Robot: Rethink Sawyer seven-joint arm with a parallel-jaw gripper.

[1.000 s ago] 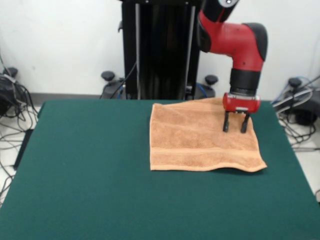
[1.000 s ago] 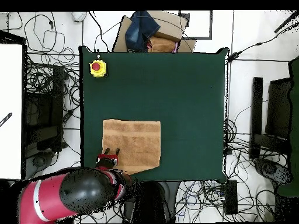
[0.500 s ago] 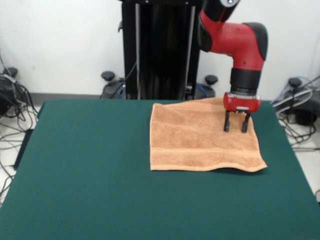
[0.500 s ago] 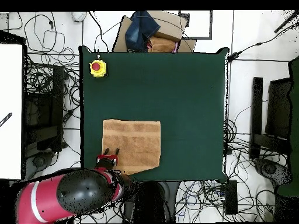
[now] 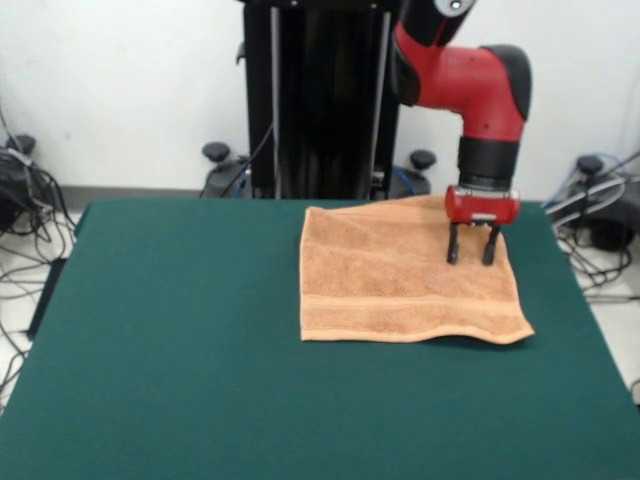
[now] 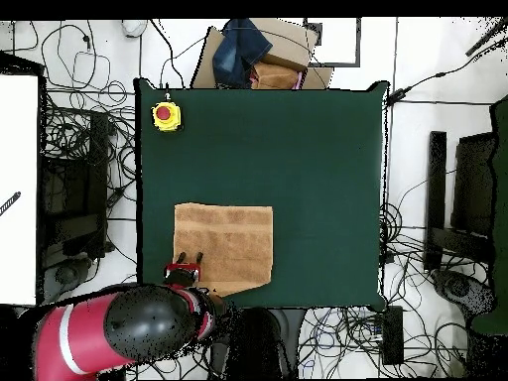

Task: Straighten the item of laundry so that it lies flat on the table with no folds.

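orange-tan towel, dark green table, red arm.

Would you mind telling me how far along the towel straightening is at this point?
Mostly done: the light orange-tan terry-cloth towel lies spread as a rough square on the dark green felt table. In hand: the red-and-black arm's gripper, open, stands over the towel's far right area. Left: the near right corner looks slightly lifted and the far edge uneven, so some smoothing probably remains.

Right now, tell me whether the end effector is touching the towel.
Cannot tell. In the front view the end effector has its tips down at the towel, but no gap or contact shows plainly.
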